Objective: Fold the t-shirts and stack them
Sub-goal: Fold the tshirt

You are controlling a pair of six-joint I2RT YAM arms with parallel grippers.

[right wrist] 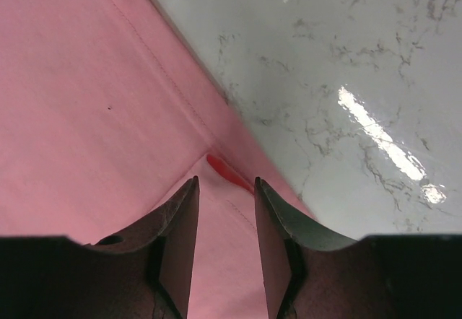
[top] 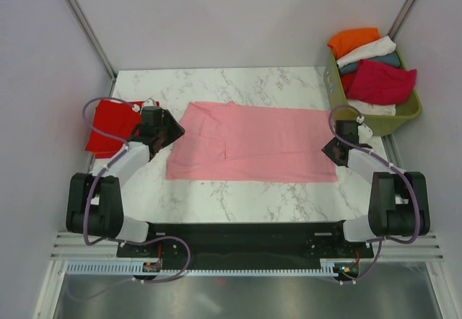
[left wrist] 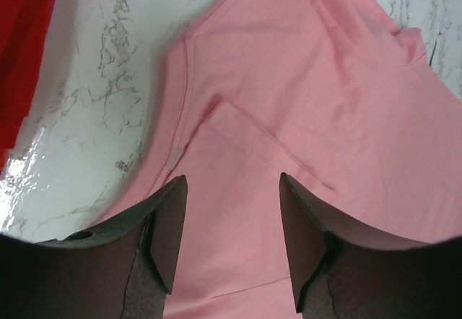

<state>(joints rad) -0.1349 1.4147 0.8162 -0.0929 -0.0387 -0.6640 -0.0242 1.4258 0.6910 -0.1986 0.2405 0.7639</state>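
Top external shows the pink shirt (top: 253,143) flat on the bench (top: 238,202), with the red shirt (top: 110,125) folded at left. The left end effector (left wrist: 231,178) and right end effector (right wrist: 225,182) gape over its opposite ends, holding nothing. Best to pinch both ends evenly, I judge. Only the right wrist shows a red mark (right wrist: 229,172) at the hem.

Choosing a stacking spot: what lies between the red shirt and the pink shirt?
Only bare marble table, shown in the left wrist view; from above, the left arm covers that strip.
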